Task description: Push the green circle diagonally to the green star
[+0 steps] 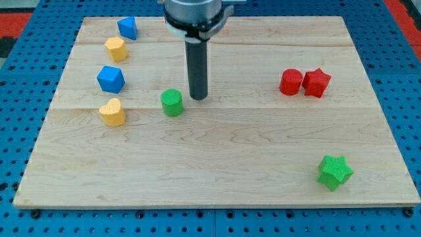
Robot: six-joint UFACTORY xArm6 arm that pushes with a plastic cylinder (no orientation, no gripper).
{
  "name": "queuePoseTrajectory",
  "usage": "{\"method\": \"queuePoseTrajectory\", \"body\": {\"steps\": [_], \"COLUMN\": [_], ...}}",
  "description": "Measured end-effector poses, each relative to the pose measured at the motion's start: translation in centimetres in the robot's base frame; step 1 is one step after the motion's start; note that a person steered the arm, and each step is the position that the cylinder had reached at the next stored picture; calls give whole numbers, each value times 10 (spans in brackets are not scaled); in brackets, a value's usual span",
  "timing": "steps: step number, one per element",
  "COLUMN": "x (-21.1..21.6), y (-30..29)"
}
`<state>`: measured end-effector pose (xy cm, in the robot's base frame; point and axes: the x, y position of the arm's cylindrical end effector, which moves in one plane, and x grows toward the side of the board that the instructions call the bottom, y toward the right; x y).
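Running off the view's top, the arm's grey housing is cut off, so only its lower collar and the dark rod show. The rod comes straight down to my tip (198, 98), which meets the worktop (217, 158) left of centre. No jaws exist on this rig, only the rod, so nothing is clamped or held.

The green circle (172, 103) stands just to the view's left of my tip and slightly lower in the view; a narrow gap seems to separate them, though I cannot tell for certain whether they touch. The green star (335, 172) lies well apart, near the worktop's lower right corner, diagonally down and right from the circle, with my tip on the star's side of the circle.

Near the right edge, a red cylinder (291, 82) and a red star (316, 82) sit side by side, touching or nearly so. Along the left edge four blocks form a column: a blue block (127, 27) at the top, a yellow block (116, 49) below it, a second blue block (110, 79), and a yellow heart (112, 112). Exact shapes of the upper three are hard to make out.
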<state>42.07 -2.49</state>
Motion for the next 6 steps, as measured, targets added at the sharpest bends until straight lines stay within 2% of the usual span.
{"method": "queuePoseTrajectory", "body": {"steps": [1, 2, 3, 4, 5, 6], "x": [-39, -6, 7, 43, 45, 78], "y": [-4, -52, -78, -82, -100, -91]}}
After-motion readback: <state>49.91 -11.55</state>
